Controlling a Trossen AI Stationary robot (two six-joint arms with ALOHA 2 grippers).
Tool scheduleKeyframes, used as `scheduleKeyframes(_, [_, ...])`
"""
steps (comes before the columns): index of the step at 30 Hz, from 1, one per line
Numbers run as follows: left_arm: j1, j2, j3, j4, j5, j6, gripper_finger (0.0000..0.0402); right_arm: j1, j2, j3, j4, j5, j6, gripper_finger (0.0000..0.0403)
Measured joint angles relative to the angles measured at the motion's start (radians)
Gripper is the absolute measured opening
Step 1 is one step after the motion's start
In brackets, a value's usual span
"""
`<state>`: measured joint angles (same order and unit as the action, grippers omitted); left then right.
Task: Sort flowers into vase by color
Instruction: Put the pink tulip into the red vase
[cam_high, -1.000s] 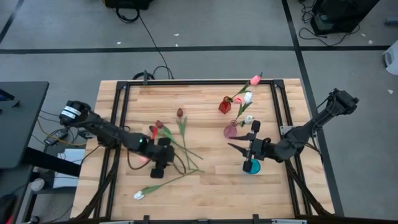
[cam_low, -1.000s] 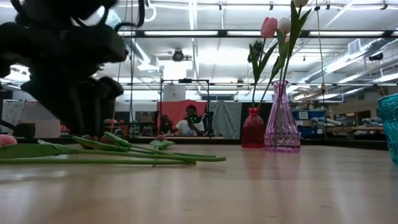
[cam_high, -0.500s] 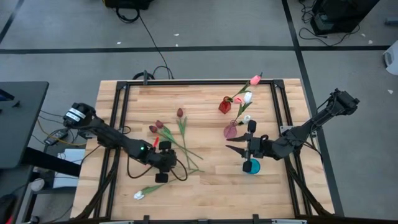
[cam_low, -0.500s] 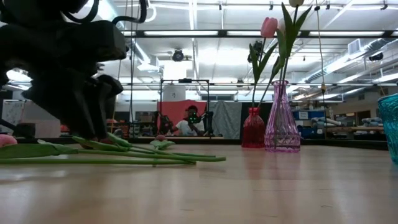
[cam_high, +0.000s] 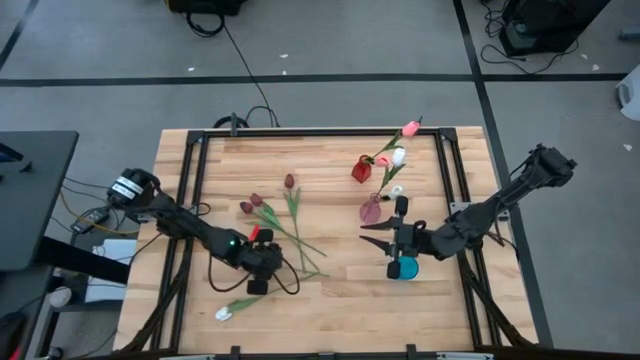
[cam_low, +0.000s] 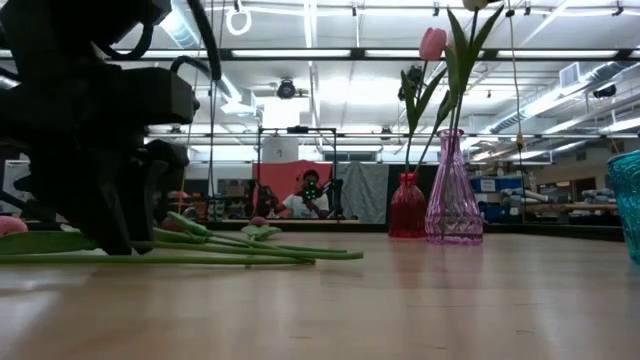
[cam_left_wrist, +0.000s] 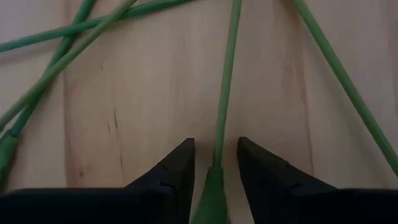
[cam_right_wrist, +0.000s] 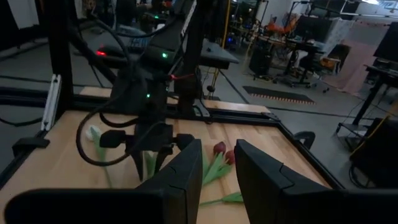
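Left tool (cam_high: 258, 262) down low on the tabletop (cam_high: 330, 300), fingers parted either side of a green stem (cam_left_wrist: 225, 93), not clamped on it. Flowers (cam_high: 285, 215) strewn just beside it, maroon heads toward the far side, one white tulip (cam_high: 224, 313) lying near the front edge. Right tool (cam_high: 400, 232) hanging over the teal vase (cam_high: 404, 268), fingers a little apart, gripping nothing. Red vase (cam_high: 361, 170) and pink vase (cam_high: 371, 210) standing toward the far right corner, already stuffed with blooms. Loads of bare wood front-centre, far-left corner free too.
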<state>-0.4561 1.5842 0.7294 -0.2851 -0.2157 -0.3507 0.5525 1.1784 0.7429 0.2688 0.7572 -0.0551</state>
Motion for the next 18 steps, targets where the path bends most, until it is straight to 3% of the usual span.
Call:
scheduleKeyframes(3, [-0.002, 0.016, 0.004, 0.002, 0.003, 0.008, 0.0101, -0.013, 0.022, -0.001, 0.007, 0.0, 0.0, 0.0106])
scheduleKeyframes(8, [-0.002, -0.001, 0.003, -0.006, 0.023, 0.01, 0.0014, -0.025, 0.032, -0.001, 0.015, 0.0, 0.009, 0.0106])
scheduleKeyframes(12, [0.003, -0.052, 0.06, -0.171, 0.01, 0.009, 0.0011, -0.02, 0.024, -0.001, 0.015, -0.003, 0.028, 0.0106])
scheduleKeyframes(18, [0.022, -0.092, 0.313, -0.481, -0.155, 0.092, 0.0004, -0.021, 0.031, -0.001, 0.013, -0.029, 0.08, 0.0106])
